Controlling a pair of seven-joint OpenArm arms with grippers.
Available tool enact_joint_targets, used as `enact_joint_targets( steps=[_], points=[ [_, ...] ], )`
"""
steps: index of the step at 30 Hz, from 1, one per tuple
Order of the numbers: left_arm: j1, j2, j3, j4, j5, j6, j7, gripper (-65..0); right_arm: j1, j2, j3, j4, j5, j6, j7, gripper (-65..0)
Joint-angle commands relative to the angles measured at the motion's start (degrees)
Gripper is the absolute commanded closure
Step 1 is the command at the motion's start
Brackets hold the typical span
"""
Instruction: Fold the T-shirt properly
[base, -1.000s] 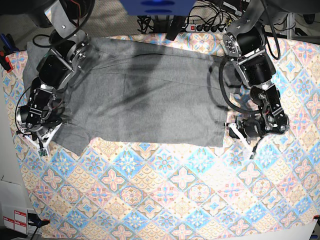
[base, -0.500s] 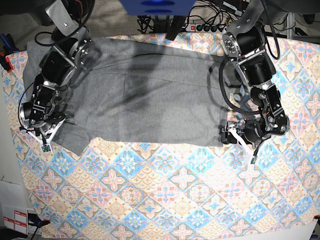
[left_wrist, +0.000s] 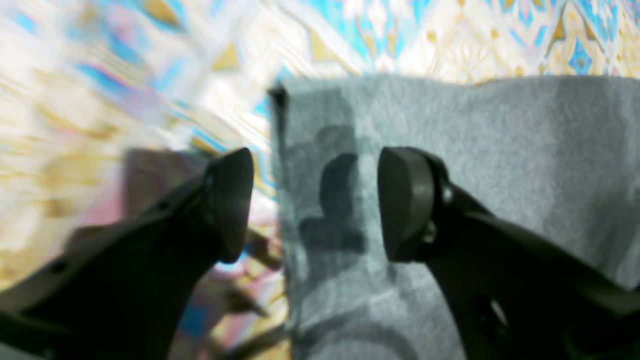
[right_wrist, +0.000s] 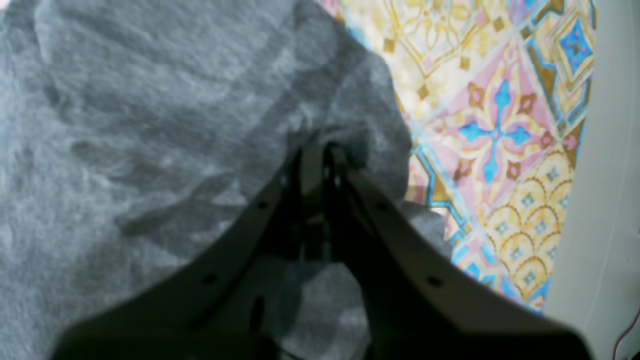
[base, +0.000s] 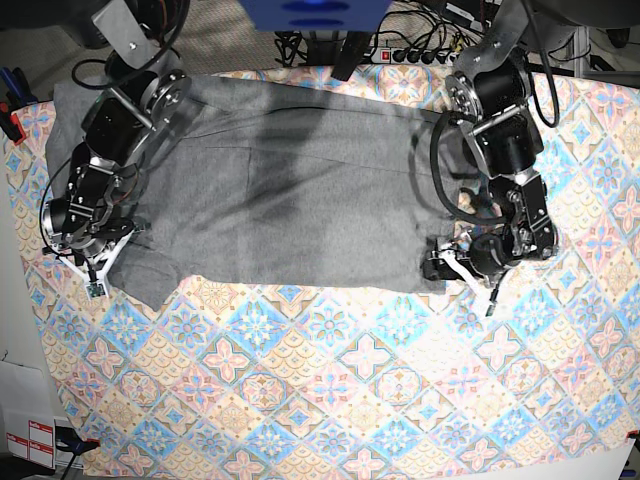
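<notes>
A large heather-grey short-sleeved T-shirt of soft jersey cloth (base: 290, 200) lies spread flat across the upper half of the base view, on a desk covered by a colourful tablecloth patterned with diamonds and flowers (base: 350, 390). Its long lower edge runs roughly level across the middle of the frame, and the patterned cloth below it is bare.

At the right of the base view, the left gripper (base: 455, 268) sits at the shirt's lower right corner. In the left wrist view its two black fingers stand wide apart (left_wrist: 312, 202), one over the tablecloth and one over the grey cloth, straddling the shirt's straight side edge with nothing between them. The left part of that view is blurred.

At the left of the base view, the right gripper (base: 92, 262) rests at the shirt's lower left, near the sleeve. In the right wrist view its black fingers are pressed together (right_wrist: 319, 155) and pinch a small raised fold of the grey cloth close to its rounded edge, with the tablecloth just beyond at the right.

A power strip and dark cables (base: 410, 52) lie beyond the desk at the top of the frame.
</notes>
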Motion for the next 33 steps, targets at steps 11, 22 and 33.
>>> enact_joint_targets(
  steps=[11,22,33],
  points=[
    [-6.48,-2.67,0.32,-16.47,-1.05,-0.34,-10.07,-36.5,0.14,0.88,-0.4,4.16,0.18,-0.27,0.75,-1.2],
    [-7.45,-2.94,9.99,-21.31,-1.58,-0.34,-12.44,-3.2,0.14,0.88,-0.31,4.24,0.18,-0.27,0.57,-1.1],
    [-7.45,-6.72,8.4,-21.22,-5.97,-0.34,-11.74,-2.4,0.23,-0.71,4.79,7.94,0.44,-0.35,3.21,-1.1]
  ],
)
